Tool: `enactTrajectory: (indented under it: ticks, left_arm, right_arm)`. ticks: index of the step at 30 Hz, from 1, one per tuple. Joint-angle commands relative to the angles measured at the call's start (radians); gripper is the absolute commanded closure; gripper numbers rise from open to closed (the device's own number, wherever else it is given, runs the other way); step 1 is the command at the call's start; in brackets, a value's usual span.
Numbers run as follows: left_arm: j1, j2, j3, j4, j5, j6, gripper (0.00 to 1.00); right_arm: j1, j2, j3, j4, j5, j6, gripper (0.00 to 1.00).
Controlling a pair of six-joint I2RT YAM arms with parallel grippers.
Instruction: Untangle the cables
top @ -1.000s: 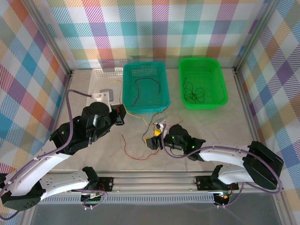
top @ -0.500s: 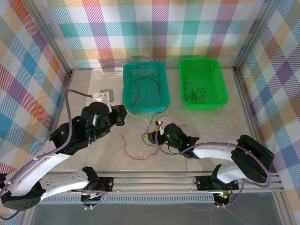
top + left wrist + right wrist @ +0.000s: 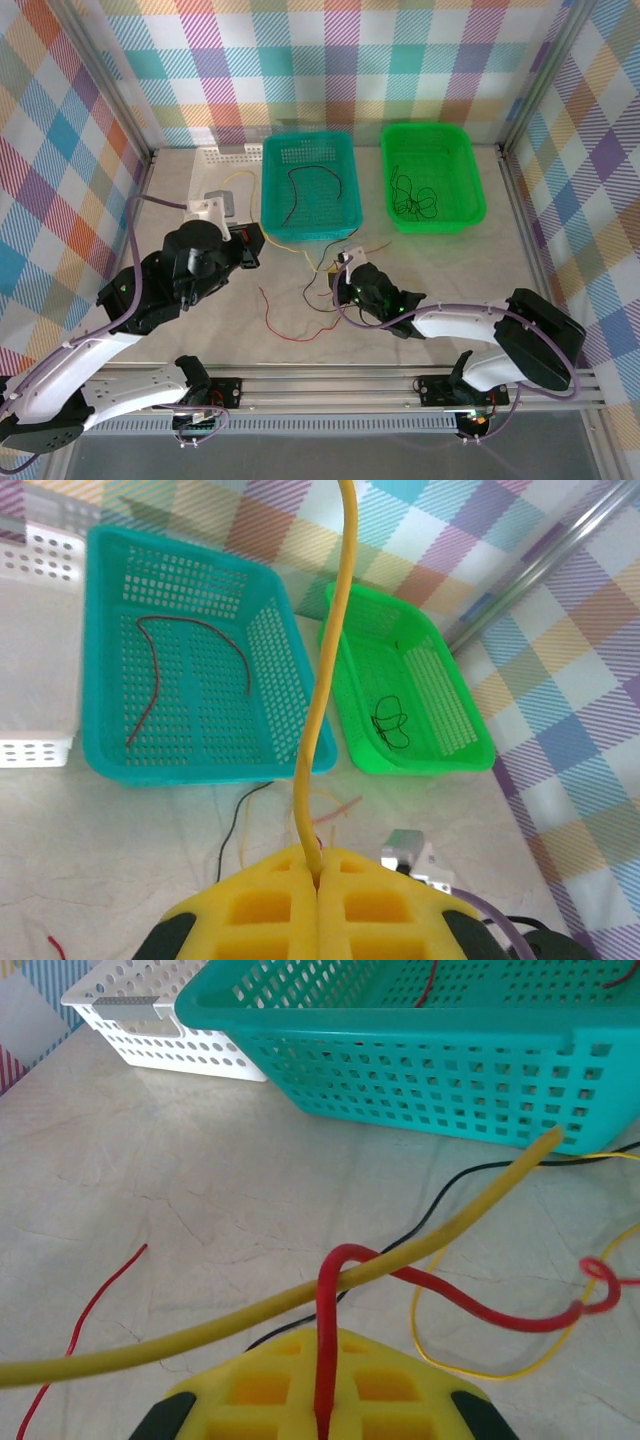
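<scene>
The cables [image 3: 318,292] lie tangled on the table between my two grippers: red, yellow and black strands. My left gripper [image 3: 318,856] is shut on a yellow cable [image 3: 330,670] that rises straight from its pads; from above it sits at the left [image 3: 251,246]. Just right of the tangle is my right gripper [image 3: 338,283]. Its wrist view shows it [image 3: 322,1345] shut on a red cable [image 3: 480,1305], which loops over the taut yellow cable [image 3: 250,1318]. A black strand [image 3: 478,1169] and a thin yellow loop [image 3: 452,1362] lie behind.
A teal basket [image 3: 275,190] holds a dark red cable [image 3: 300,180]. A green basket [image 3: 470,185] to its right holds a black cable [image 3: 415,200]. A white basket [image 3: 215,160] stands at the back left. Another red strand [image 3: 275,318] lies on the table in front.
My right gripper slid toward the tangle and its jaws closed on the red cable. The left gripper drew back slightly, still holding the yellow cable.
</scene>
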Motion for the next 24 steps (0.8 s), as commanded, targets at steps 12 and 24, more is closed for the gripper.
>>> enactTrajectory:
  ticks: [12,24]
  left_arm:
    - [0.075,-0.012,0.269,-0.098,-0.271,0.320,1.00]
    - [0.199,0.110,0.304,0.065,-0.446,0.624,1.00]
  right_arm:
    - [-0.079,-0.252,-0.218,-0.139,0.075,0.141,1.00]
    - [-0.093,-0.582,-0.188,-0.338,0.012,0.109,1.00]
